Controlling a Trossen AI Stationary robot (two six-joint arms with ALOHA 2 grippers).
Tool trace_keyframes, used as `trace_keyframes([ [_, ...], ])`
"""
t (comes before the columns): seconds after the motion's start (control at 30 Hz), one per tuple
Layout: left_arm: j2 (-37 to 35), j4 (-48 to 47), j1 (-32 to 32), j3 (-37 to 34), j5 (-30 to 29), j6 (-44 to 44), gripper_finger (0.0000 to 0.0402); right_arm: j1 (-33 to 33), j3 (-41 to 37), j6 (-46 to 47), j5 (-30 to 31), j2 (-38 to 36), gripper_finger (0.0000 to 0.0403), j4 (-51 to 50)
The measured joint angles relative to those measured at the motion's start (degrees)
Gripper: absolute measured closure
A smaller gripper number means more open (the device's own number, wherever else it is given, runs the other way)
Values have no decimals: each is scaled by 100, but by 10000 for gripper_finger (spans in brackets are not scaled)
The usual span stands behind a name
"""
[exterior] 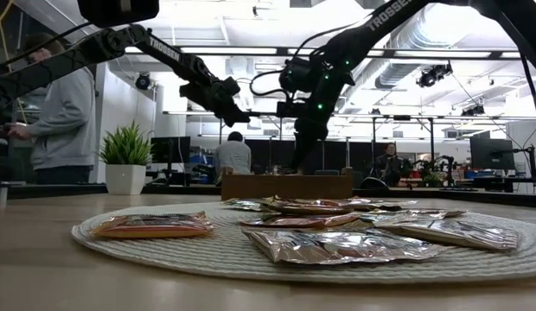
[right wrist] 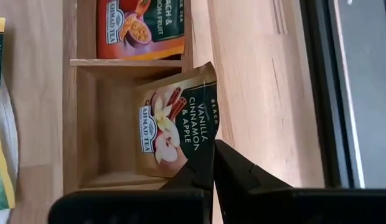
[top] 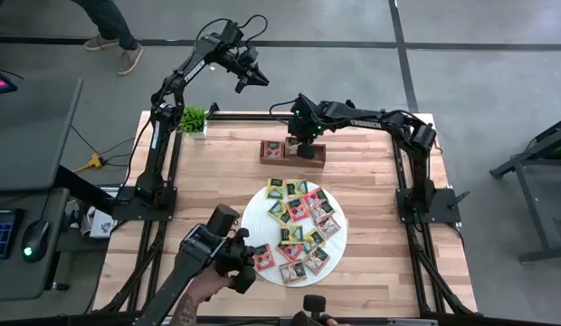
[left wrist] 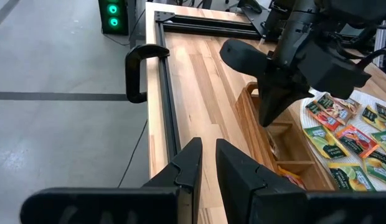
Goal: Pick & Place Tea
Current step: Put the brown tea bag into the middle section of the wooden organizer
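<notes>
The right gripper is clenched on a brown tea packet over the tray's middle compartment at the mat's twelve o'clock; the left gripper, nearly closed, holds nothing.

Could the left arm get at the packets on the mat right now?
Not directly. The left tool hangs beyond the table's far-left corner, near the potted plant. The wooden tray lies between it and the tea packets on the round mat; the right tool is over the wooden tray.
</notes>
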Motion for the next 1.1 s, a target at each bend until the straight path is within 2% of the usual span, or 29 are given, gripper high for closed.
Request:
trace_keyframes([
  [0.27,0,20,0,0,-2,0,357,2,0,306,-27,-29,392,-14],
  [0.7,0,-65,15,-2,9,8,357,81,242,531,-95,-460,282,-116],
  [0.87,-183,-636,91,0,-133,648,357,221,249,726,322,-850,268,-483],
  [1.0,-495,-1319,103,13,-540,1268,357,279,246,919,7,-1196,269,-1144],
  [1.1,-713,-1648,88,13,-420,1607,357,293,234,927,-248,-1311,268,-1718],
])
